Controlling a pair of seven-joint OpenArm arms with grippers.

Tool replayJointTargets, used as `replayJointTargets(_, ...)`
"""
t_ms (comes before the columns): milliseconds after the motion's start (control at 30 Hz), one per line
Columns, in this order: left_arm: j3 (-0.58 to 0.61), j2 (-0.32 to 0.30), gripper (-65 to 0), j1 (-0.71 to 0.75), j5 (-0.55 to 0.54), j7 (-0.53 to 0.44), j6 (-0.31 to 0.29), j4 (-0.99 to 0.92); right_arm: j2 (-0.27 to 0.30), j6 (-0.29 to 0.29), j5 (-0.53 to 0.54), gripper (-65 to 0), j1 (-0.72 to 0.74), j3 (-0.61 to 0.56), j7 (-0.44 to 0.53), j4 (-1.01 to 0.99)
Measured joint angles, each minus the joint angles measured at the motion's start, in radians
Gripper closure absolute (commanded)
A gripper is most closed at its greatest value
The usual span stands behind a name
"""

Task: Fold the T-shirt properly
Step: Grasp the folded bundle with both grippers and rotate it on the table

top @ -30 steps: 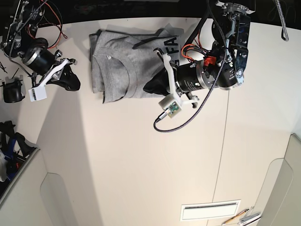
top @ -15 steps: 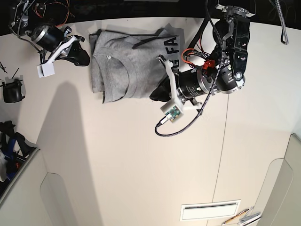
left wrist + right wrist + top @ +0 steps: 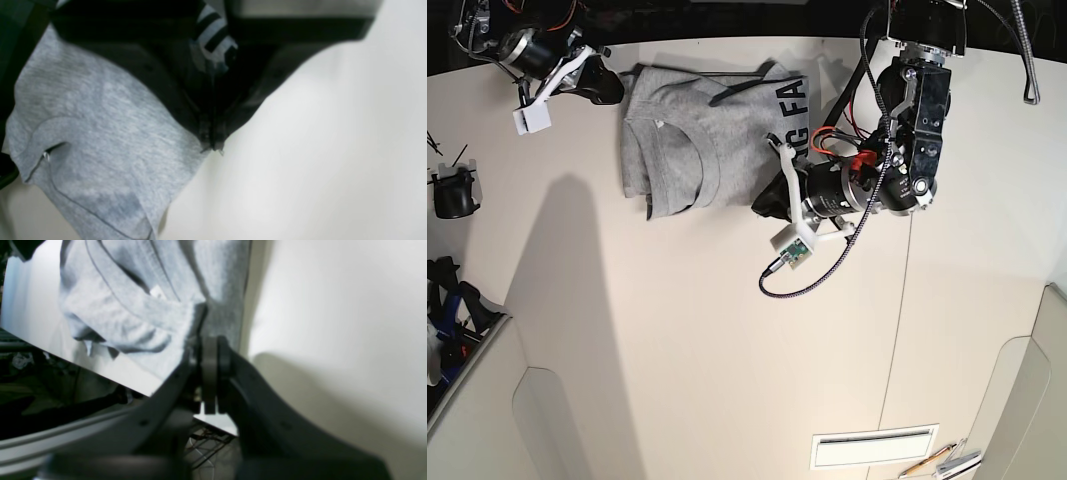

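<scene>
Since the earlier frames the right gripper [image 3: 612,90] has moved across from the bare table [image 3: 727,380] to the far corner of the T-shirt [image 3: 697,140], and the left gripper [image 3: 767,203] has slid slightly along the near edge of the cloth while the shirt itself has kept its place.

In the base view the grey T-shirt lies partly folded at the far side of the table, its collar showing and black lettering on the flap turned up toward the left arm. The right gripper's fingers [image 3: 210,360] are clenched together, and in the right wrist view their tips sit right at the shirt's edge, with the grey cloth [image 3: 150,306] bunched just beyond and to one side of them; the table's far rim runs below. Whether a fold of fabric is actually pinched between them is hard to say, since the tips are blurred and partly cover the hem.

In the left wrist view the left gripper [image 3: 211,143] is also closed, its dark fingers [image 3: 186,110] meeting at a point on the shirt's corner, where a thin bit of the grey hem appears caught. The shirt [image 3: 100,126] spreads away to one side of those fingers, bare table to the other.
</scene>
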Motion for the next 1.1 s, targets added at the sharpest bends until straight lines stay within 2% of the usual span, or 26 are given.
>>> replayJointTargets(133,0.000,0.000,0.0,0.007,0.030,0.000,0.000,0.000,0.000,0.000,-0.005,0.0,0.008,-0.032,0.008,0.000)
replayJointTargets(267,0.000,0.000,0.0,0.006,0.031,0.031,0.000,0.000,0.000,0.000,-0.066,0.0,0.009,-0.059,0.080,0.000)
replayJointTargets(367,0.000,0.000,0.0,0.010,0.030,0.053,0.000,0.000,0.000,0.000,-0.105,0.0,0.023,-0.082,0.084,0.000)
replayJointTargets(667,0.000,-0.098,0.0,0.043,0.005,0.052,0.053,0.000,0.000,0.003,-0.132,0.0,0.094,-0.104,0.097,-0.090)
replayJointTargets(900,0.000,-0.097,0.0,0.054,0.003,0.053,0.057,0.000,0.000,0.011,-0.110,0.0,0.177,-0.104,0.117,-0.198)
replayJointTargets(1100,0.000,-0.097,0.0,0.056,0.001,0.098,0.072,0.023,0.000,0.007,-0.129,0.0,0.253,-0.104,0.113,-0.224)
